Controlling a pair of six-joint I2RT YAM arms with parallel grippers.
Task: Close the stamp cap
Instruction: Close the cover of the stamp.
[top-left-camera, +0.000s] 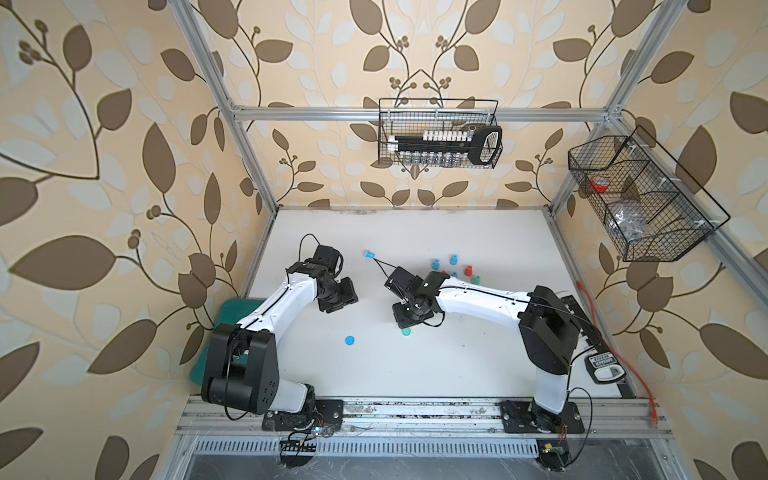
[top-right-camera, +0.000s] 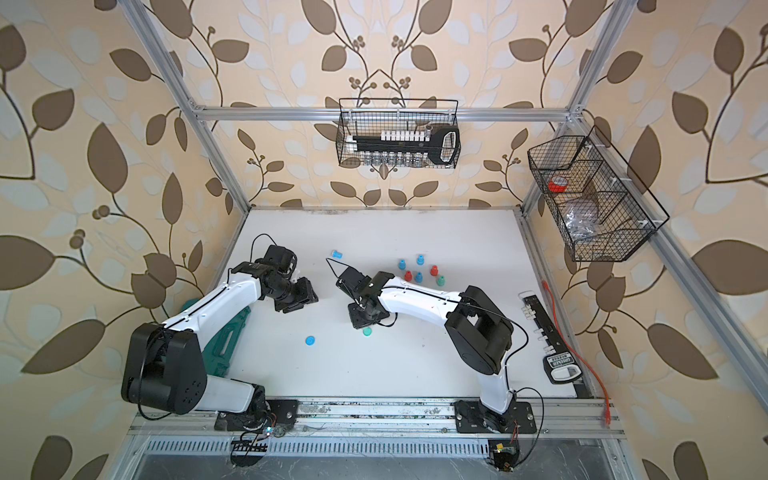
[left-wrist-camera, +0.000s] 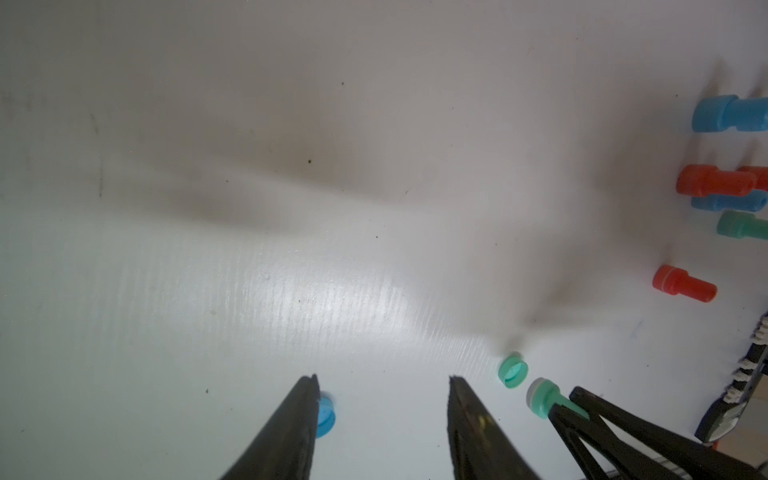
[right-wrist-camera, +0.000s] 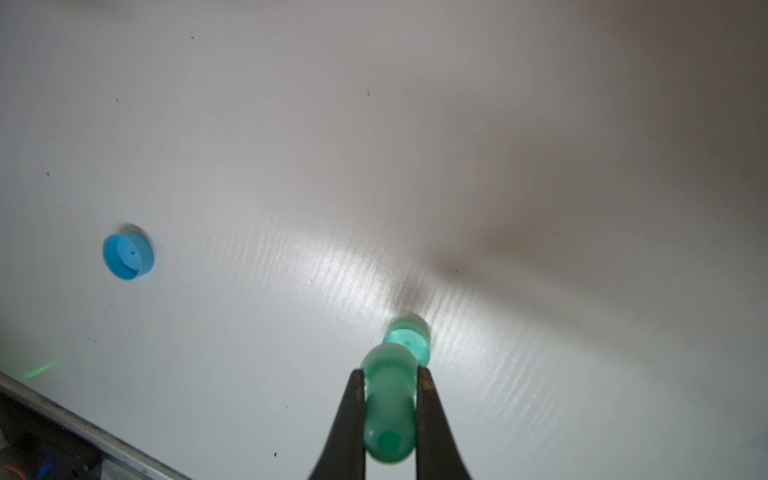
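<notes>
In both top views, the green cap (top-left-camera: 406, 331) (top-right-camera: 367, 331) lies on the table (top-left-camera: 457, 365) at six o'clock of the right gripper (top-left-camera: 404, 321); the label on a meter (top-left-camera: 602, 366) is unreadable. Left wrist: left gripper (left-wrist-camera: 382, 386) released, empty. Right wrist: right gripper grasps the green stamp (right-wrist-camera: 388, 399) just beside the green cap.

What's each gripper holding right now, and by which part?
The right gripper is shut on the green stamp, pinching its narrow handle. The left gripper is open, holding nothing.
</notes>
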